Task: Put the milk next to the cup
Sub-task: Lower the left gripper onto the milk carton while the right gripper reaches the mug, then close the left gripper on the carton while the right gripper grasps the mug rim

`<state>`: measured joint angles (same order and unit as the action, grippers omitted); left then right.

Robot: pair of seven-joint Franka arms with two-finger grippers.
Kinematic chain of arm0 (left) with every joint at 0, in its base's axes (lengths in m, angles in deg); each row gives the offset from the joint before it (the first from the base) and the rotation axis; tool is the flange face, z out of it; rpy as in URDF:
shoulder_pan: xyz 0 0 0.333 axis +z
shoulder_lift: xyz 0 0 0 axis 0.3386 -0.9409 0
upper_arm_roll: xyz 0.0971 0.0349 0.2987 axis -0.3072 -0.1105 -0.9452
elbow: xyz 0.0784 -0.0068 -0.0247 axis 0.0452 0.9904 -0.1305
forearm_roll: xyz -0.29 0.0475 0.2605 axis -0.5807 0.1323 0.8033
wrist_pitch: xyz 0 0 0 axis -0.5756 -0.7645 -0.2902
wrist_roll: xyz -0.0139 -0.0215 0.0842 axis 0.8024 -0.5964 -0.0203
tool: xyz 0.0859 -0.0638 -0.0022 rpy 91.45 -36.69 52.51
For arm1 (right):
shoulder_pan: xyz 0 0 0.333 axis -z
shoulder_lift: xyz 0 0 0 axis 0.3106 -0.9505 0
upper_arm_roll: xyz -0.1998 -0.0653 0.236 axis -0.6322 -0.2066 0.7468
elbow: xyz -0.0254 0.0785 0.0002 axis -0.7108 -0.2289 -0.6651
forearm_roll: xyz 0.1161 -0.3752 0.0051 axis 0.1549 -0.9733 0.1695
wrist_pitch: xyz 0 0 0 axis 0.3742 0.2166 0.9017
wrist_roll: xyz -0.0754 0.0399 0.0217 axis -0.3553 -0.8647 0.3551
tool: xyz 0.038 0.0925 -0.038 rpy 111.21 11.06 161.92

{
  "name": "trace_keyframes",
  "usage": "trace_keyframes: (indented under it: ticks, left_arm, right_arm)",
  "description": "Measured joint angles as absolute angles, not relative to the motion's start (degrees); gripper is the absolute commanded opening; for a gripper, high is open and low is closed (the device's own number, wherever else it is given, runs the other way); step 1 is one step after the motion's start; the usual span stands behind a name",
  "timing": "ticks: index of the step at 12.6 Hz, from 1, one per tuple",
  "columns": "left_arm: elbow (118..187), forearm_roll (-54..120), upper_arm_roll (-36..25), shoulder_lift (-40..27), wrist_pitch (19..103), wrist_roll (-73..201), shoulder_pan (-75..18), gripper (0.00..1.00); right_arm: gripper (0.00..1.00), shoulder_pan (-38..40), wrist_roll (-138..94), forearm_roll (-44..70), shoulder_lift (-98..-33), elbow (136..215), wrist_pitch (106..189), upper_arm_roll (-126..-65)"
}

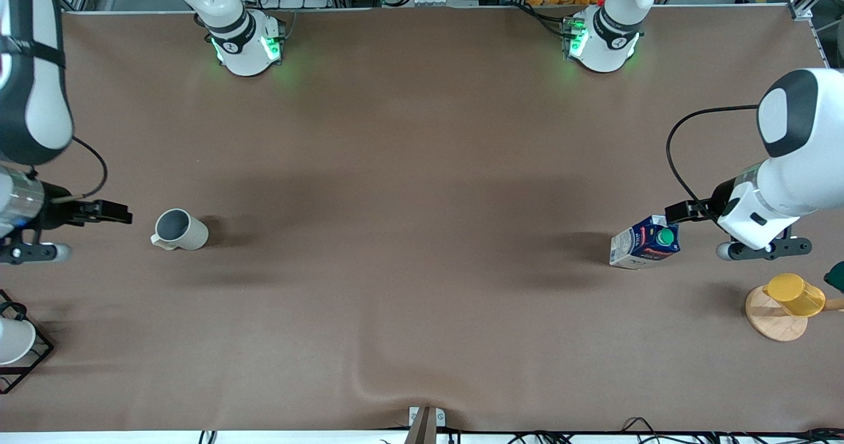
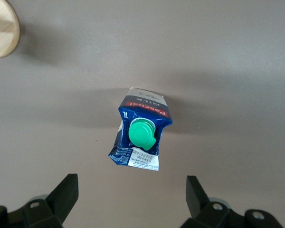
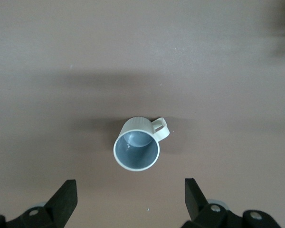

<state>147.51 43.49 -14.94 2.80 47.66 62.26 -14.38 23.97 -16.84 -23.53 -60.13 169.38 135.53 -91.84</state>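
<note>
Left hand [image 2: 129,202], fingers wide and empty, hangs just beside the upright milk [image 1: 645,241] at its end of the counter [image 1: 422,167]. Right hand [image 3: 129,202], also wide, moves near the cup [image 1: 179,229], well apart. Nothing is grasped yet; next comes closing on the cup.

Only legible txt: "Pascual" on red band of the milk [image 2: 141,135]; other print too small.
</note>
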Motion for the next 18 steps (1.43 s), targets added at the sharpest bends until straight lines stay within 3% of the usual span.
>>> trace_keyframes:
  ticks: [7,11,13,15,17,18]
  left_arm:
    - [147.6,49.4,-14.6,-1.0,48.9,63.3,-15.2,1.0]
    - [147.6,50.0,-14.3,-3.0,49.2,63.3,-15.7,1.0]
    - [147.6,50.0,-14.3,-3.2,49.2,63.3,-15.7,1.0]
    - [147.6,49.9,-14.3,-3.6,49.2,63.3,-15.7,1.0]
    - [147.6,49.9,-14.3,-4.1,49.2,63.3,-15.7,1.0]
    - [147.6,49.9,-14.2,-4.3,49.2,63.3,-15.7,1.0]
  right_arm:
    - [1.0,29.7,-8.8,-23.7,-65.9,175.1,141.2,-92.0]
    - [0.9,29.7,-8.8,-23.7,-66.6,177.9,144.8,-91.5]
    - [0.8,29.7,-8.8,-23.7,-67.6,178.4,145.5,-91.5]
    - [0.77,29.7,-8.9,-23.6,-68.7,178.6,145.6,-91.5]
    - [0.39,29.7,-8.9,-23.1,-69.3,178.8,145.6,-91.4]
    - [0.25,29.7,-8.9,-22.9,-69.3,179.1,145.6,-91.5]
